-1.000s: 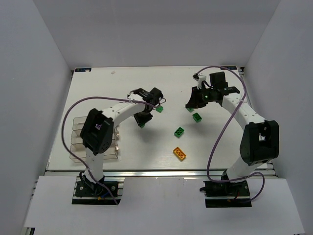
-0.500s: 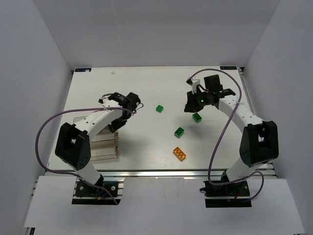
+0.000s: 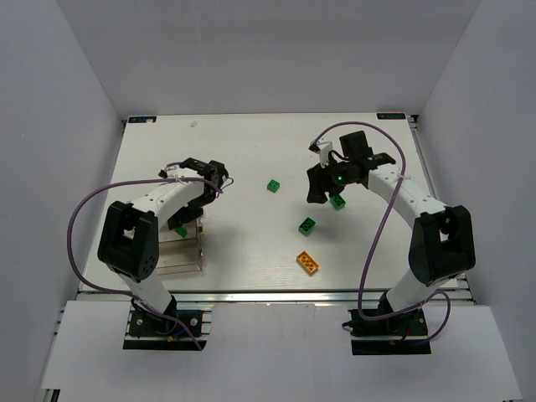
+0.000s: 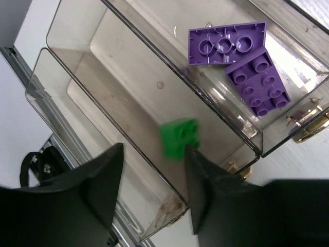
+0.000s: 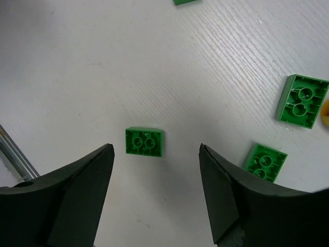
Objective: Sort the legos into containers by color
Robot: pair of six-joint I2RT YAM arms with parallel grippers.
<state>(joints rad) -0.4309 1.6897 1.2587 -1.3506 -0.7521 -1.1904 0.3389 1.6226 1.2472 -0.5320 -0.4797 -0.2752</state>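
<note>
My left gripper (image 4: pixel 154 200) is spread wide and empty above the clear containers (image 4: pixel 103 67). A blurred green lego (image 4: pixel 179 137) shows inside the middle one, and two purple legos (image 4: pixel 226 44) lie in the next. My right gripper (image 5: pixel 154 154) gapes empty over a loose green lego (image 5: pixel 144 141) on the counter (image 5: pixel 77 62), with open counter around it and two more green legos (image 5: pixel 302 100) nearby.

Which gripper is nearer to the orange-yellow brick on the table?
Right. The right gripper is behind the orange-yellow brick, over a green brick; the left gripper is far left of it, over the bins.
</note>
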